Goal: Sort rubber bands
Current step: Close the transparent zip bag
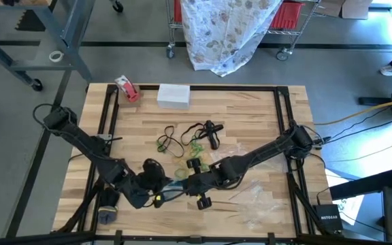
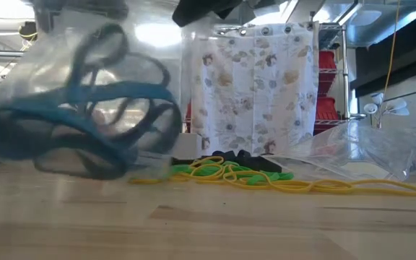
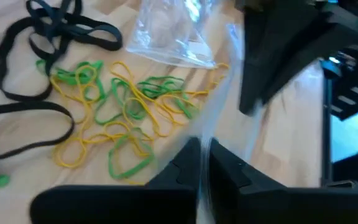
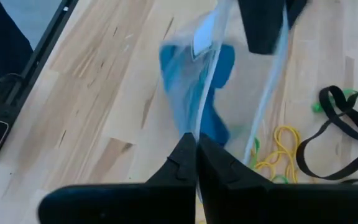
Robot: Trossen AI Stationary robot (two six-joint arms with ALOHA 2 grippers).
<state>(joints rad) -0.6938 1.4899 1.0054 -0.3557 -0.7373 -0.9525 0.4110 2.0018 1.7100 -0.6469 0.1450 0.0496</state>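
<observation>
Both end effectors meet near 6 o'clock on the wooden surface, each pinching an edge of one clear plastic bag that holds blue rubber bands. The left end effector has its fingers closed on a fold of the bag's film. The right end effector is likewise clamped shut on the bag's edge, with the blue bands showing through the plastic just beyond its fingertips. Loose rubber bands lie at the surface's centre: green and yellow bands tangled together, and black bands just beside them toward 12 o'clock. More clear plastic bags lie toward 5 o'clock. A red-and-white tape roll and a white box sit near 11 o'clock.
</observation>
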